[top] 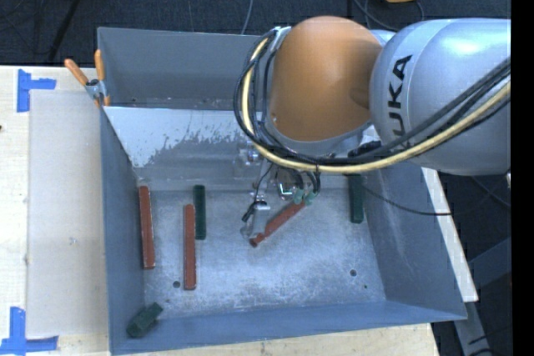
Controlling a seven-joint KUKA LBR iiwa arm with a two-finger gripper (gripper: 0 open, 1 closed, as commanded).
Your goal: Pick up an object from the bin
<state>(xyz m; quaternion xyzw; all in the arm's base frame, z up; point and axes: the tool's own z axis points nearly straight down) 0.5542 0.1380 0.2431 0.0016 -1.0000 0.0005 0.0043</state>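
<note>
Red-brown slim flat stick (279,223) lies tilted near the middle of the grey metal bin (400,296), its upper end right under the tool (271,203) — open or closed, I cannot tell — a dark green stick (199,213) apart on the view's left.

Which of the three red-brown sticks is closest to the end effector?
The slanted red-brown stick mid-bin, right at the end effector. The far-left stick and its neighbour lie parallel, well off to the left.

1. Gripper (265,211): upper body hidden beneath the orange cover (321,79).
2. Red stick (279,223): 2 o'clock end hidden behind the gripper.
3. Green stick (356,203), at 3 o'clock: top end hidden under the arm (442,96).
4. Bin (167,62): 2 o'clock corner hidden by the arm.
</note>
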